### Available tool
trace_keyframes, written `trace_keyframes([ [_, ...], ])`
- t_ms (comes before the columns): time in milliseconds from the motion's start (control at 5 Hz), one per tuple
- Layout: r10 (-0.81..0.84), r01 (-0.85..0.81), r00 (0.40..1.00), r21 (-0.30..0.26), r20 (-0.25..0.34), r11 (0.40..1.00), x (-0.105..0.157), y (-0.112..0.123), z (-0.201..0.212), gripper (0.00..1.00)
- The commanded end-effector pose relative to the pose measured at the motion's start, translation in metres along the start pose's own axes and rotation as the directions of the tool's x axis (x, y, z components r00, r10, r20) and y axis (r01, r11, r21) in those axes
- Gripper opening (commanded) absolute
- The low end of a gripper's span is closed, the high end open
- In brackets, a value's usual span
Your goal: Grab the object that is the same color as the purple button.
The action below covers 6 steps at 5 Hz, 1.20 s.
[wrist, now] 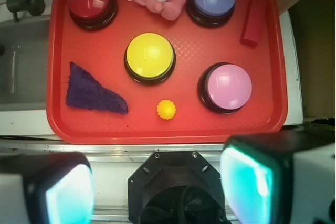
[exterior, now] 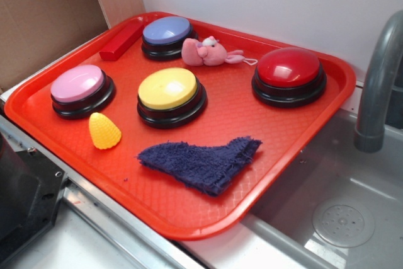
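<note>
- Red tray (exterior: 302,130), rimmed and textured, resting across a counter edge and a metal sink (exterior: 352,218); its whole outline shows in the wrist view, and in the exterior view too
- Dark navy-purple rag (exterior: 204,163), fuzzy and roughly triangular with frayed edges, lying flat on the near right part of the tray in the exterior view; it touches nothing else and sits well apart from the gripper
- Purple button (exterior: 166,31), periwinkle dome on a black base, at the far side of the tray; the near right of its base is partly hidden by the pink plush toy (exterior: 206,51) lying just beside it
- Yellow button (exterior: 168,89) near the tray's centre, pink button (exterior: 78,84) at the left, red button (exterior: 288,68) at the far right, each on a black base
- Small yellow ridged cone (exterior: 104,130), possibly a toy corn piece, standing between the pink button and the tray's near rim
- Red block (exterior: 121,43), elongated, lying along the far left rim; its far end is hard to separate from the tray wall
- Grey faucet (exterior: 378,86) at the right edge, cut off by the frame
- Gripper (wrist: 157,184) seen only in the wrist view, where two blurred finger pads (wrist: 68,195) fill the lower corners, spread wide with nothing between them; they hang outside the tray's near rim, and their tips are cut off by the frame
</note>
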<state>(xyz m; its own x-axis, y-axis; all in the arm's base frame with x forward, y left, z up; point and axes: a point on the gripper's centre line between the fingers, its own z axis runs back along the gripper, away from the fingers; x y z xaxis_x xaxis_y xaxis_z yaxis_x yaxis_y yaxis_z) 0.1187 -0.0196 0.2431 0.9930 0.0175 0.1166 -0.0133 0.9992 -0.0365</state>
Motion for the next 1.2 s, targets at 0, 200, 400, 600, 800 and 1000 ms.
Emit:
trace_keyframes([
  [0,0.000,0.000,1.000,0.000,0.000,1.000,0.000,0.000,0.000,1.00],
  [200,-0.251,0.251,0.968,0.017,0.020,0.968,0.013,-0.044,-0.024,1.00],
  [400,-0.484,0.484,0.875,0.001,-0.028,0.875,0.031,-0.073,-0.058,1.00],
  [600,-0.686,0.687,0.724,-0.017,-0.075,0.727,0.031,-0.090,-0.105,1.00],
  [800,-0.789,0.796,0.600,0.003,-0.132,0.605,0.027,-0.091,-0.142,1.00],
  [1000,-0.823,0.834,0.537,-0.029,-0.187,0.551,0.026,-0.091,-0.177,1.00],
])
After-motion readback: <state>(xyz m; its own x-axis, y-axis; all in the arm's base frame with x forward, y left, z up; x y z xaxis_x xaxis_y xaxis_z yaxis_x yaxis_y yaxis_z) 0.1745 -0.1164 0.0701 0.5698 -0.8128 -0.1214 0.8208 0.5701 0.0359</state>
